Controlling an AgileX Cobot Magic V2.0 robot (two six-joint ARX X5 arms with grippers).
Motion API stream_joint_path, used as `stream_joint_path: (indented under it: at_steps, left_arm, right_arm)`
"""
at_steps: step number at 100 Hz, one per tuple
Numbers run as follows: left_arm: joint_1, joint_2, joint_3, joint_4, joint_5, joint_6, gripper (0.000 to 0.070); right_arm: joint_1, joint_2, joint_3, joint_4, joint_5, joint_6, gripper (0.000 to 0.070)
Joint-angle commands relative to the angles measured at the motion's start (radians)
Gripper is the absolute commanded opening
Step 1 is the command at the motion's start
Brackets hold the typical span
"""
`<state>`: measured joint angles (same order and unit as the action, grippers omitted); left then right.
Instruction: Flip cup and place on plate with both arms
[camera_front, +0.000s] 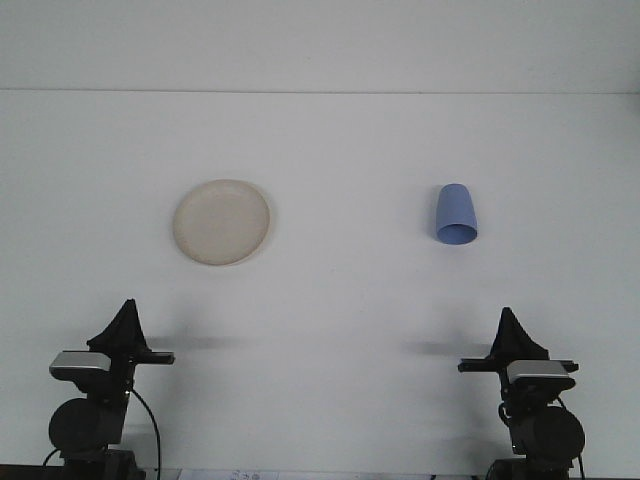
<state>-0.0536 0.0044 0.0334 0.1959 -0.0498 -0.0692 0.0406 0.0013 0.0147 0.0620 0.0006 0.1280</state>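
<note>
A white bench (330, 300) fills nearly the whole front view, running back to a pale wall at the top. Two containers sit on it, well apart from each other. On the left half lies a round cream plate (222, 222), flat on the bench, its shallow rim a shade darker than its centre; nothing lies in it. On the right half lies a blue cup (456, 214) on its side, its wider open rim toward the front and its narrower closed base toward the back, so that some of its darker inside shows through the open mouth. The cup lies slightly askew in the picture, its base pointing a little to the left. A faint shadow hugs each of the two. At the bottom edge both arms rest near the front of the bench, far from either container. The left gripper (126, 306) rises as a dark pointed shape above its grey wrist block, its fingers drawn together to a tip and holding nothing. The right gripper (508, 315) has the same pointed, closed-up form and is likewise empty. The left gripper stands on the plate's side, the right gripper on the cup's side, each casting a soft shadow inward along the bench.
</note>
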Motion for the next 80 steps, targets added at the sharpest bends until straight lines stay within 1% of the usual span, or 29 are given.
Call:
stream_joint_path:
  at_steps: [1,41,52,66,80]
  left_arm:
    - [0.0,-0.001,-0.019,0.014,-0.003,-0.003,0.0016]
    - [0.0,-0.001,-0.019,0.014,-0.003,-0.003,0.0016]
    - [0.0,-0.001,-0.019,0.015,-0.003,-0.003,0.0016]
    - [0.0,-0.001,-0.019,0.014,-0.003,-0.003,0.0016]
    - [0.0,-0.001,-0.019,0.014,-0.003,-0.003,0.0016]
  right_arm:
    - [0.001,0.0,-0.002,0.013,0.0,0.003,0.0]
    - [0.001,0.0,-0.002,0.016,0.001,0.006,0.0]
    - [0.001,0.0,0.016,0.012,0.025,0.005,0.0]
    - [0.001,0.019,0.11,-0.051,0.078,0.003,0.0]
    - [0.001,0.12,0.276,-0.174,0.08,0.003,0.0]
